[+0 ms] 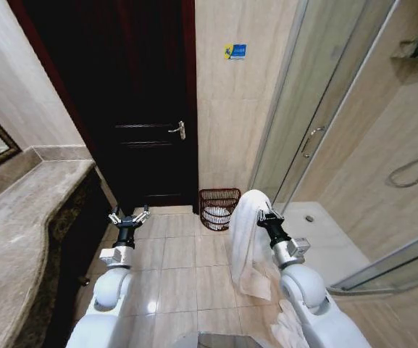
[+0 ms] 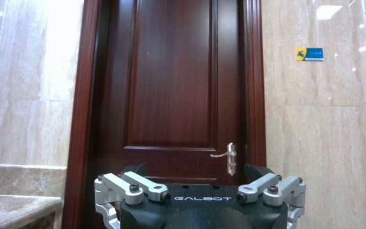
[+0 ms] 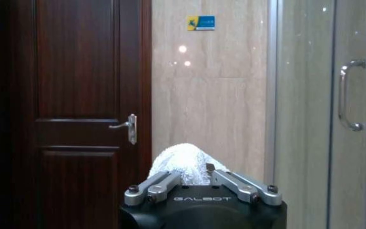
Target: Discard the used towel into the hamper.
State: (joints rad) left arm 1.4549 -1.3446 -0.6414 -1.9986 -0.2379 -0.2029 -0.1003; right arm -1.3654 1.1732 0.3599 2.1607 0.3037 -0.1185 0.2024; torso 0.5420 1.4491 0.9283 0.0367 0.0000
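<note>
The right claw point(image 1: 264, 212) is clamped on the white towel point(image 1: 246, 239), which hangs limp short of the wicker hamper point(image 1: 219, 208) standing on the tiled floor point(image 1: 180, 254) beside the dark door point(image 1: 132, 101). Soft and light, it seems best gripped by a bunched fold. The left claw point(image 1: 128, 214) is spread apart, empty.

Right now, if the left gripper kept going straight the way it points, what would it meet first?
Probably the dark wooden door. The left gripper, open and empty, faces it squarely in the left wrist view, with bare tiled floor between. The hamper sits off to the side; depth is uncertain.
</note>
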